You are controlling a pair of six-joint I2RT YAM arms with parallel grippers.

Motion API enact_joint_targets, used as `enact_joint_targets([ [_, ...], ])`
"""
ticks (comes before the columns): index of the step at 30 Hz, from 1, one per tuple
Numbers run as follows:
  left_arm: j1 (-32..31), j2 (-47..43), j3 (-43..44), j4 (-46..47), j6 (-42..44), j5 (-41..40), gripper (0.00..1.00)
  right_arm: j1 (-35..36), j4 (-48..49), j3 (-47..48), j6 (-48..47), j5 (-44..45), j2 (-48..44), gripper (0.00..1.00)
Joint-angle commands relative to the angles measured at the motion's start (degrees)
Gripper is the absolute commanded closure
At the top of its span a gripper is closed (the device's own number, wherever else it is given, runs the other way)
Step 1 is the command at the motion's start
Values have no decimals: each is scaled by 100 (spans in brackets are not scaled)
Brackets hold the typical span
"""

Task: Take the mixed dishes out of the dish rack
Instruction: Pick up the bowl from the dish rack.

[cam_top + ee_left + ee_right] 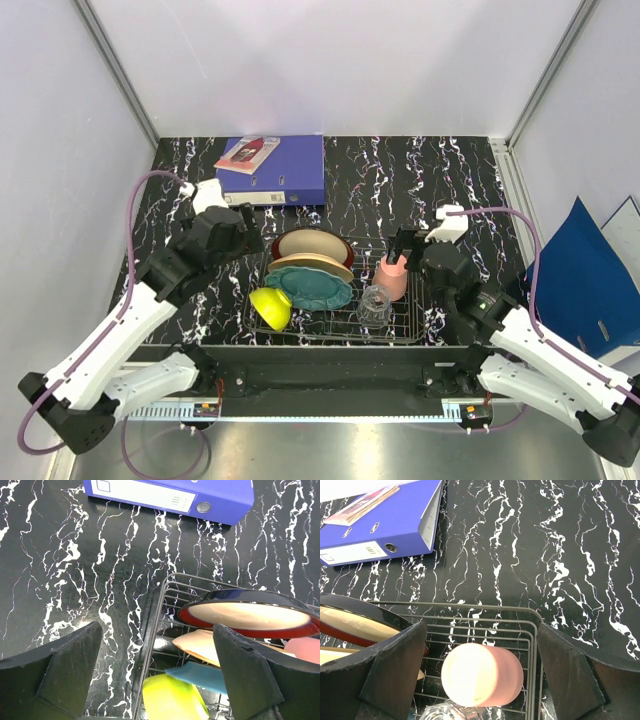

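The wire dish rack (398, 336) sits at the table's near middle. It holds a red-rimmed cream plate (312, 243), a cream-yellow plate (310, 268), a teal plate (310, 288), a yellow-green bowl (270, 307), a salmon-pink cup (392, 277) and a clear glass tumbler (375, 305). My left gripper (245, 235) is open above the rack's left edge (150, 630), with the bowl (170, 697) and teal plate (205, 676) below it. My right gripper (405, 245) is open, its jaws either side of the cup (482, 675) and above it. The tumbler (450, 712) is just in front of the cup.
A blue ring binder (275, 170) with a booklet (247, 154) on it lies at the back of the table, behind the rack. A blue folder (580, 280) leans against the right wall. White walls enclose the table on three sides.
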Motion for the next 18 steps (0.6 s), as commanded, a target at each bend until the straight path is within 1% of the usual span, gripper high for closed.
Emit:
enact_joint_targets([
  [1,-7,-291,-199,264,-94,217,3,28,361,-164,148,317,-258,0],
  [4,-51,-589,-383,370,-288,384,3,28,615,-314,156,256,-530,0],
  [7,-183,-906,-551,387,-534,342,4,19,748,-350,-97,-288,-776,0],
  [9,-279,-1108,-647,344,-813,315,5,19,774,-393,-177,-500,-864,0],
  [10,-332,-1178,-691,335,-937,341,9,19,792,-411,-186,-474,-935,0],
  [13,-639,-1433,-928,282,-1596,350,15,19,810,-464,-204,-334,-1014,0],
  [15,-999,-1513,-1113,238,-2060,280,16,19,810,-490,-213,-307,-1032,0],
  [16,-1157,-1539,-1183,221,-2211,114,16,28,801,-499,-195,-324,-1032,0],
  [17,-1507,-1548,-1306,212,-2335,0,17,28,792,-499,-187,-342,-1032,0],
  [18,-1702,-1548,-1359,212,-2562,-123,17,19,783,-516,-169,-342,-1032,0],
])
